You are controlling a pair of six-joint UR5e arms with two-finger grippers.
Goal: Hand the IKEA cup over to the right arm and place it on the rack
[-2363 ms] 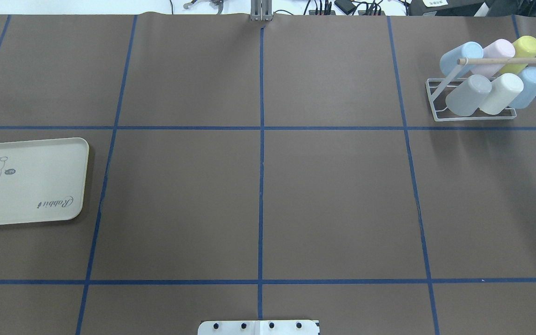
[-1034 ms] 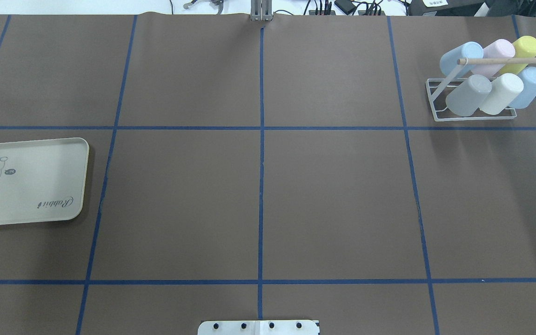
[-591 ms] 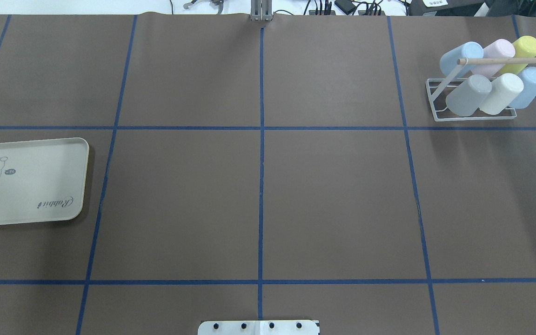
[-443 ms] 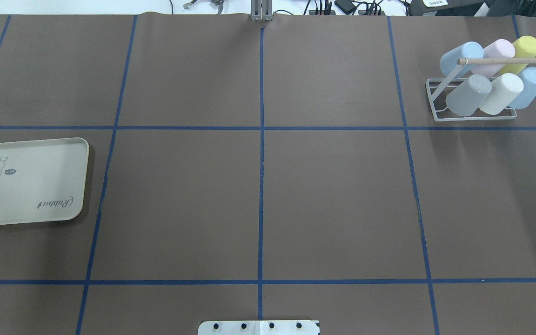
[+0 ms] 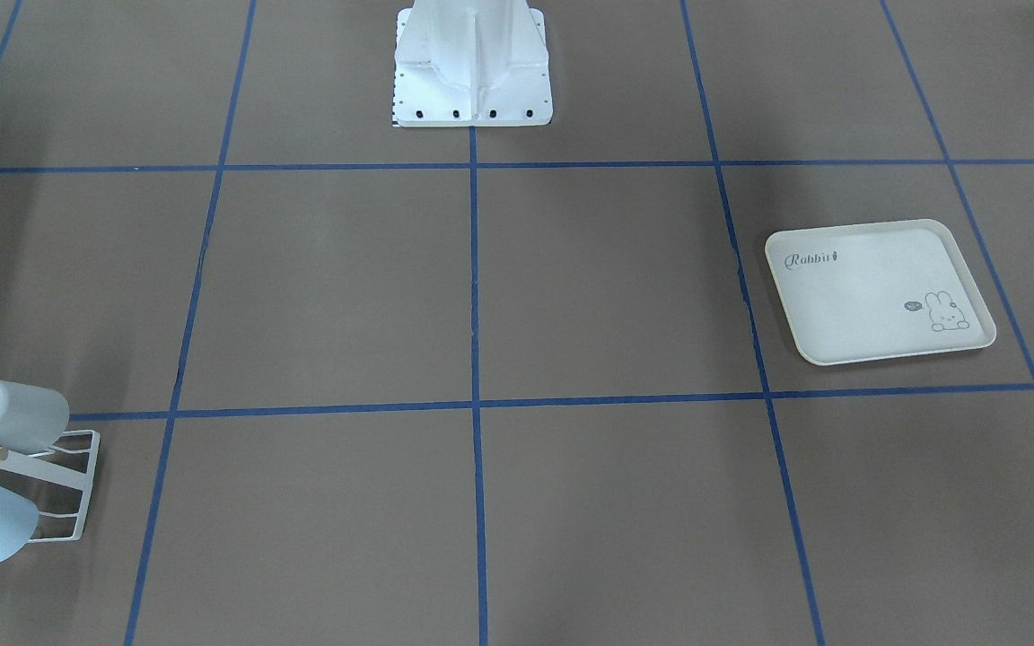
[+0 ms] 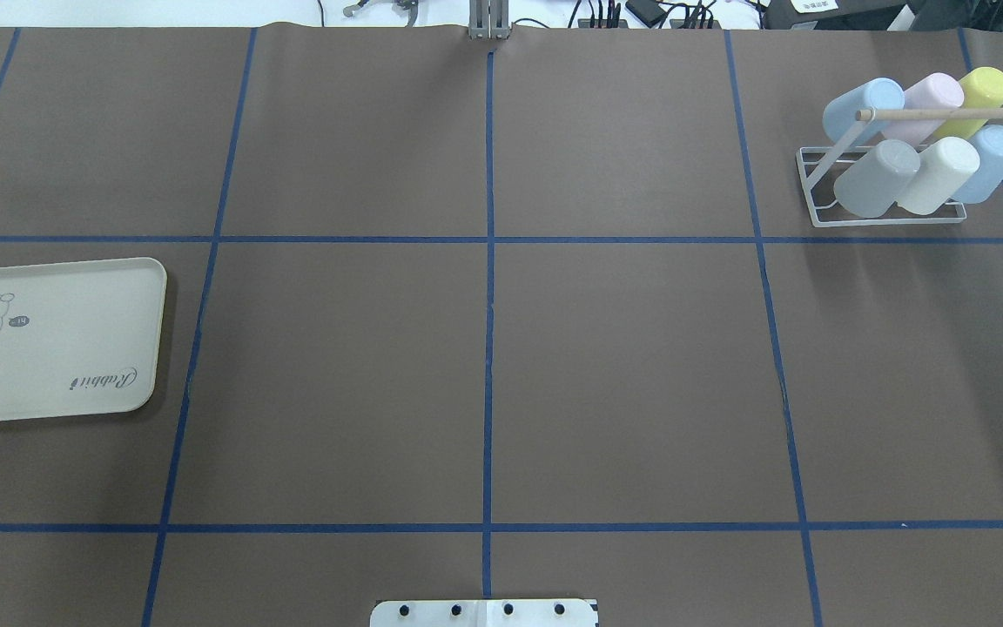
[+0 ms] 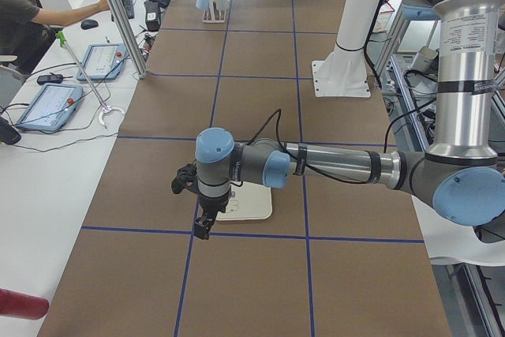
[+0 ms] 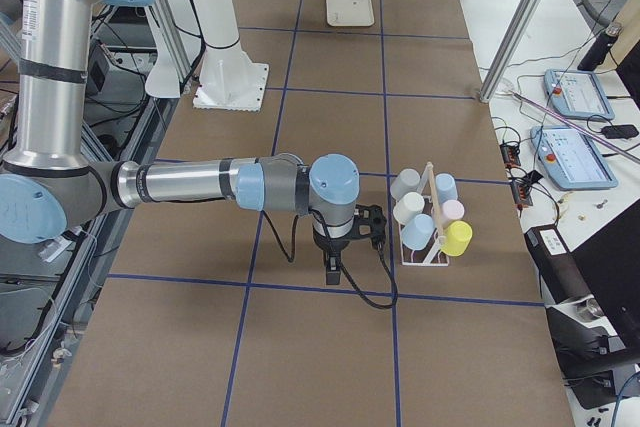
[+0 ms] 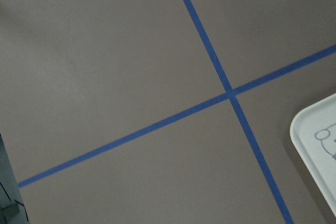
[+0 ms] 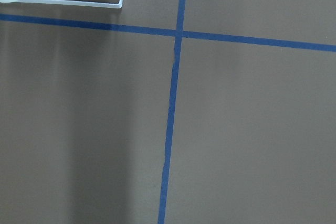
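Rack (image 6: 889, 222): white wire frame w/ a wooden rod (image 6: 945, 113) across the top, standing on the brown table (image 6: 623, 374) w/ a blue tape grid. Six cups sit on it, all tilted, in 2 rows of 3. Row on the rack's robot side: grey cup (image 6: 876, 178), cream cup (image 6: 937, 174), light-blue cup (image 6: 993, 161). Row behind: second light-blue cup (image 6: 863, 104), pink cup (image 6: 926, 100), yellow cup (image 6: 982, 90).

Right arm (image 8: 190, 185) reaches out level toward the rack. Right gripper (image 8: 332, 272) points straight down above the table near the rack, apart from the frame & the cups. It shows only in the side cam, so can't tell whether the claw is spread or closed. Right wrist cam catches a rack corner w/ 2 cup ends at top-left, otherwise table & tape.

Tray (image 6: 49, 348), cream w/ a rabbit print, lies at the table end opp. the rack, well apart from it. Left arm (image 7: 339, 165) stretches out at that end. Left gripper (image 7: 203, 225) hangs pointing down near the tray. It also shows in the side cam only, claw open. Left wrist cam shows a tray corner at its right edge.

A person (image 7: 24, 13) sits at a side desk near the rack end.
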